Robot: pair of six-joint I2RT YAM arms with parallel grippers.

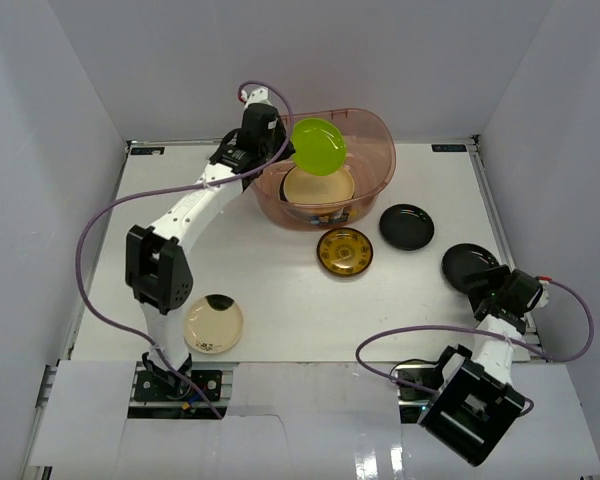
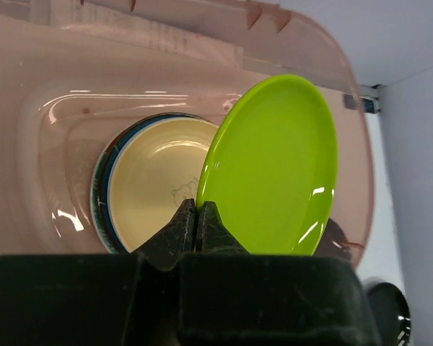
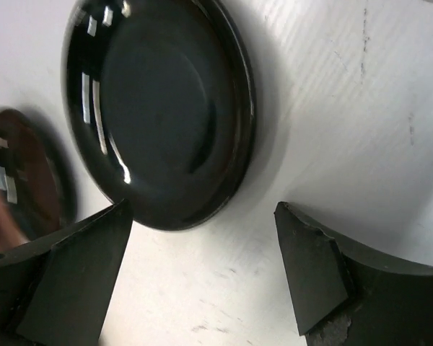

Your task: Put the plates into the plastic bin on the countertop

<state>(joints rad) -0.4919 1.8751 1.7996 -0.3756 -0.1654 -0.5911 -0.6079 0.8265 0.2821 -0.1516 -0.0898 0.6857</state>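
My left gripper (image 1: 283,148) is shut on the rim of the lime green plate (image 1: 318,146) and holds it tilted on edge over the pinkish plastic bin (image 1: 382,150). In the left wrist view the gripper (image 2: 196,216) pinches the green plate (image 2: 274,166) above a cream plate (image 2: 155,180) that tops a stack in the bin (image 2: 58,86). My right gripper (image 1: 488,287) is open and empty beside a black plate (image 1: 467,265) on the countertop. In the right wrist view the gripper (image 3: 202,249) sits just short of that plate's (image 3: 159,108) edge.
An amber-gold plate (image 1: 344,251) and a second black plate (image 1: 407,227) lie in front of the bin. A peach plate (image 1: 213,325) with a dark mark lies near the left arm's base. White walls enclose the countertop (image 1: 280,300).
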